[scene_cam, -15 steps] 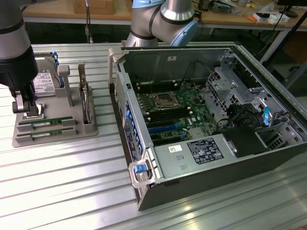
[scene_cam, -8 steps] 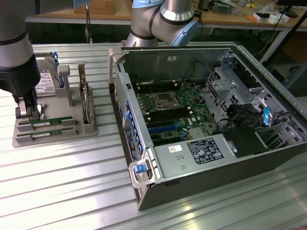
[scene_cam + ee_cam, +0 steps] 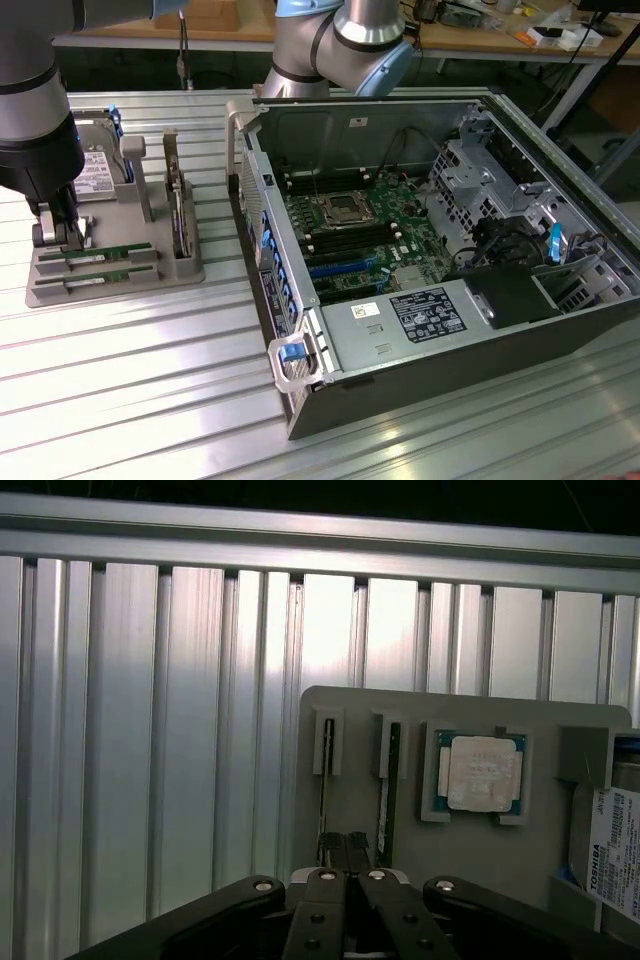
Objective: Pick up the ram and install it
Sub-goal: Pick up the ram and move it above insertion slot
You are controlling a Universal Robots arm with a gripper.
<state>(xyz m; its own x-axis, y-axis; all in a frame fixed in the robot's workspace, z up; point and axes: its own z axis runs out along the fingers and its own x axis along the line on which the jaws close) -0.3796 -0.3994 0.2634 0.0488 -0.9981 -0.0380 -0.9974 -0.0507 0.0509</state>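
1. Plainly, the gripper (image 3: pixel 62 232) (image 3: pixel 348 848) hangs low over one end of the grey parts tray (image 3: pixel 120 292) (image 3: pixel 350 705). Its fingers are drawn fully together, and they pinch nothing.
2. The ram (image 3: pixel 100 257) (image 3: pixel 385 795) stands on edge in its tray slot just below and ahead of the fingertips. Its twin (image 3: pixel 100 281) (image 3: pixel 322 805) lies parallel on the fingers' other side (which stick the tips line up with I cannot tell).
3. Both sticks run lengthwise straight away from the gripper. Their near ends are at the fingertips and their far ends point toward the open computer case (image 3: pixel 420 330).
4. The processor (image 3: pixel 483 773) sits beyond the ram, to the side away from the twin. The Toshiba hard drive (image 3: pixel 612 845) (image 3: pixel 95 172) is farther that way.
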